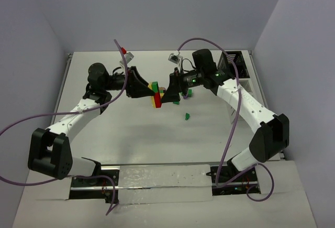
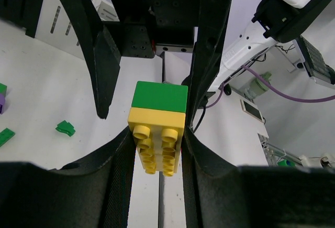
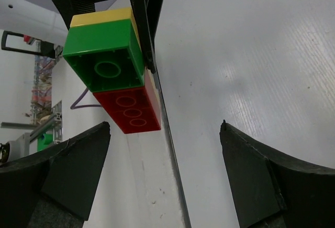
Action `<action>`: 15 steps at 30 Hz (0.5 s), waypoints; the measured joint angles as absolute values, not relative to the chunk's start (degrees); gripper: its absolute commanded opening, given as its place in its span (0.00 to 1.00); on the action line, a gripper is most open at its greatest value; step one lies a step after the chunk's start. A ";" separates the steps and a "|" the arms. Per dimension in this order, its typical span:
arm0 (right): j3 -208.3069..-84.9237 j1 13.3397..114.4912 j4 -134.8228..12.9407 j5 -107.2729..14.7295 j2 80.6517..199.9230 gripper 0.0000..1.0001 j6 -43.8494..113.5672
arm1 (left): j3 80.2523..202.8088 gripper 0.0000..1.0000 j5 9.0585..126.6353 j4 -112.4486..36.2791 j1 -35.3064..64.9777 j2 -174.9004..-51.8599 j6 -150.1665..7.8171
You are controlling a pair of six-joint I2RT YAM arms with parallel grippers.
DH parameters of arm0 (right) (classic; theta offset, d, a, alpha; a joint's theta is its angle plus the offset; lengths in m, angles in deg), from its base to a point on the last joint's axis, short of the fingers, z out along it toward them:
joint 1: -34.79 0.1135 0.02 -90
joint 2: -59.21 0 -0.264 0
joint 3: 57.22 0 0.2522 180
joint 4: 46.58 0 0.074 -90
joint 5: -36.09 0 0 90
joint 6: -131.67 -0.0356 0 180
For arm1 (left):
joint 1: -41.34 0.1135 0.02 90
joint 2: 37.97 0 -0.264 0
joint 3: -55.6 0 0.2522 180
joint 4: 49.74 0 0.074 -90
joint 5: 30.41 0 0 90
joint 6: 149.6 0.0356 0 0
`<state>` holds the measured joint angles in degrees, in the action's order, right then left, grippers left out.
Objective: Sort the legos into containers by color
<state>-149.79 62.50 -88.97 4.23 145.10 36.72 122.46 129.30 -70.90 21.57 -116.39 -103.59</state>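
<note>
My left gripper (image 1: 149,93) (image 2: 158,136) is shut on a stack of legos (image 1: 155,95) held above the table's middle. In the left wrist view a yellow brick (image 2: 156,141) with its studs facing the camera sits between the fingers, capped by a green brick (image 2: 159,96). The right wrist view shows the same stack as yellow, green (image 3: 104,55) and red (image 3: 131,107) layers. My right gripper (image 1: 167,96) (image 3: 165,133) faces the stack, open, its fingers wide on either side and just short of it. The containers (image 1: 234,60) stand at the far right, partly behind the right arm.
Loose green pieces lie on the table to the right of the grippers (image 1: 186,116) (image 1: 188,93) (image 2: 65,128). A purple piece (image 2: 1,103) shows at the left edge of the left wrist view. Purple cables loop over both arms.
</note>
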 measured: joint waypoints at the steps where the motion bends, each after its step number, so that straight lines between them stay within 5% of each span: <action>1: -149.80 62.78 -88.87 4.19 145.36 0.91 36.55 | 122.46 0.00 129.30 -71.00 21.57 -116.39 -103.77; 8: -151.80 64.44 -87.97 4.18 146.40 0.87 36.12 | 122.42 0.00 129.30 -71.14 21.57 -116.39 -103.95; 15: -153.29 65.58 -87.28 4.13 147.20 0.64 36.11 | 122.42 0.00 129.28 -71.12 21.48 -116.39 -103.91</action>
